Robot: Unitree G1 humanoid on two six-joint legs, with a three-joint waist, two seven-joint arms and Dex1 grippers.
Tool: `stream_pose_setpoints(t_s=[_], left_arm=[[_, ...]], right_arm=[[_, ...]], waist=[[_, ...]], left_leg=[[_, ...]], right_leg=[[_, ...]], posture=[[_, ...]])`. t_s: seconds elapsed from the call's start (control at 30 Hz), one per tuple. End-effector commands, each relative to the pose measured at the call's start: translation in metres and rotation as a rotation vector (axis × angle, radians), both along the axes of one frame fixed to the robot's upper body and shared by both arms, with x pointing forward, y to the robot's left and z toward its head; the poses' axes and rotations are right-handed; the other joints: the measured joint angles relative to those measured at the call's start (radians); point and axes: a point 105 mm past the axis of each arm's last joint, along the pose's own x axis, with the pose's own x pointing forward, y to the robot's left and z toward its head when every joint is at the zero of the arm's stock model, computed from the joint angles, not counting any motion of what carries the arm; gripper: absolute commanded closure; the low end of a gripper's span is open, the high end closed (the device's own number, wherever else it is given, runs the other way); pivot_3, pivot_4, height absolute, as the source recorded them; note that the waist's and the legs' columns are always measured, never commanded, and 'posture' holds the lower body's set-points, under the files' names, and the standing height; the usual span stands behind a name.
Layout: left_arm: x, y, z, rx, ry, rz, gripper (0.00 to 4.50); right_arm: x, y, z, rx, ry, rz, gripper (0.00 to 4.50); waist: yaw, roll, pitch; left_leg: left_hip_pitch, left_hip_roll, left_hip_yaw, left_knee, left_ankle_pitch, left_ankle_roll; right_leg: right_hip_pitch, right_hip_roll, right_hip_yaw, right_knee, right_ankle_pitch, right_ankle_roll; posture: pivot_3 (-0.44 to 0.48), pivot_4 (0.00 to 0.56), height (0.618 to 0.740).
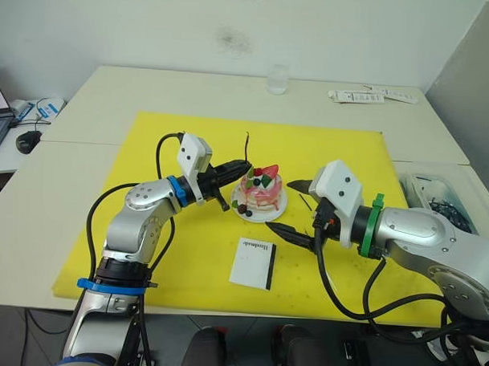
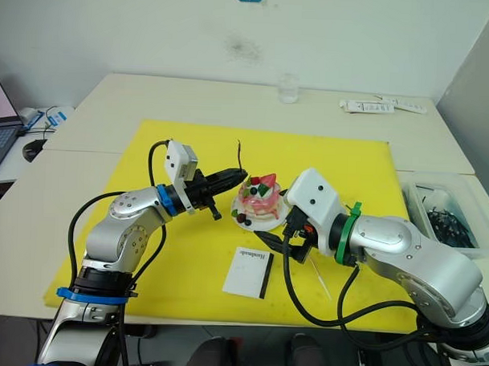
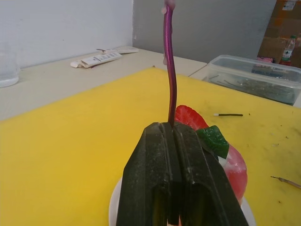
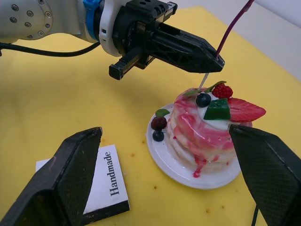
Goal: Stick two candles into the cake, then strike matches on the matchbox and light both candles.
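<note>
Left gripper (image 4: pixel 214 60), jaws clamped on an upright candle (image 3: pixel 168 70), hovers above the cake (image 4: pixel 207 125); right gripper (image 4: pixel 164 179), jaws wide and empty, flanks it. Left wrist view shows a match (image 3: pixel 228 114) beyond.

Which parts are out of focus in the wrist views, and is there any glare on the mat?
Left wrist view: the left gripper, shut on the candle, looks soft because it is so close, and the tub behind is hazy. Right wrist view: the right gripper's fingers are blurred dark shapes, while the cake and matchbox are sharp. Left eye view: the mat is evenly lit, without glare.
</note>
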Motion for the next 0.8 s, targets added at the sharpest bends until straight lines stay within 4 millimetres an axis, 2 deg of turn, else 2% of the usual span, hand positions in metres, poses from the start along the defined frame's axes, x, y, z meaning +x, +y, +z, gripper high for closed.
stream_pose_setpoints(t_s=[0.03,0.33,0.8], left_arm=[[0.000,0.003,0.012,0.008,-0.058,0.000,4.50],[-0.002,-0.002,0.001,0.043,-0.074,-0.015,4.50],[-0.003,0.001,-0.037,0.119,-0.055,-0.017,4.50]], right_arm=[[-0.002,-0.001,0.009,0.010,-0.050,0.001,0.02],[-0.003,0.000,0.010,0.013,-0.053,0.004,0.02],[-0.003,0.001,0.008,0.015,-0.046,0.004,0.02]], waist=[[0.000,0.000,0.000],[0.000,0.000,0.000],[0.000,0.000,0.000]], left_leg=[[0.000,0.000,0.000,0.000,0.000,0.000],[0.000,0.000,0.000,0.000,0.000,0.000],[0.000,0.000,0.000,0.000,0.000,0.000]], right_leg=[[0.000,0.000,0.000,0.000,0.000,0.000],[0.000,0.000,0.000,0.000,0.000,0.000],[0.000,0.000,0.000,0.000,0.000,0.000]], posture=[[0.000,0.150,0.740],[0.000,0.150,0.740],[0.000,0.150,0.740]])
